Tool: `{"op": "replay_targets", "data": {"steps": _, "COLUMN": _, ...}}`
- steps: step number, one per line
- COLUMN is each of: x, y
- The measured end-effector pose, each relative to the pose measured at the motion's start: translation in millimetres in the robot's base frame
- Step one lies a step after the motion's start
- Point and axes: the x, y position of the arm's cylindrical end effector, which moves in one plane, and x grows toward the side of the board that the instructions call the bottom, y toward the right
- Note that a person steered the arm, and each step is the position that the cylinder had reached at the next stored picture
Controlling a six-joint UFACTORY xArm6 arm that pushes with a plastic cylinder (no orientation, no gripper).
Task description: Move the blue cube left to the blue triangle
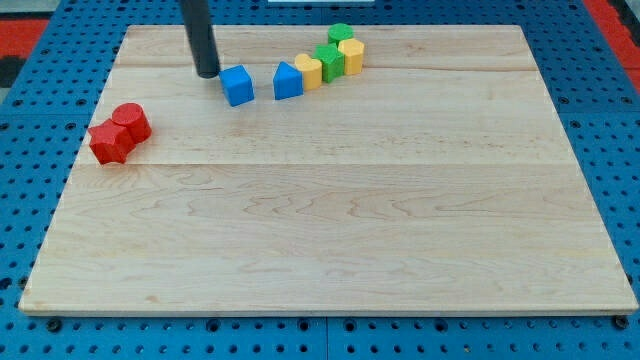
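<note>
The blue cube sits near the top of the wooden board, left of centre. The blue triangle lies just to its right, with a small gap between them. My tip is the lower end of the dark rod, just left of the blue cube, close to it and slightly above in the view.
Right of the blue triangle runs a touching chain: a yellow block, a green block, a yellow block and a green block. Two red blocks touch near the board's left edge.
</note>
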Motion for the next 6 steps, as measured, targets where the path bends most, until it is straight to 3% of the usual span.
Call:
{"op": "replay_targets", "data": {"steps": 1, "x": 32, "y": 1}}
{"op": "replay_targets", "data": {"steps": 4, "x": -47, "y": 28}}
{"op": "replay_targets", "data": {"steps": 6, "x": -32, "y": 43}}
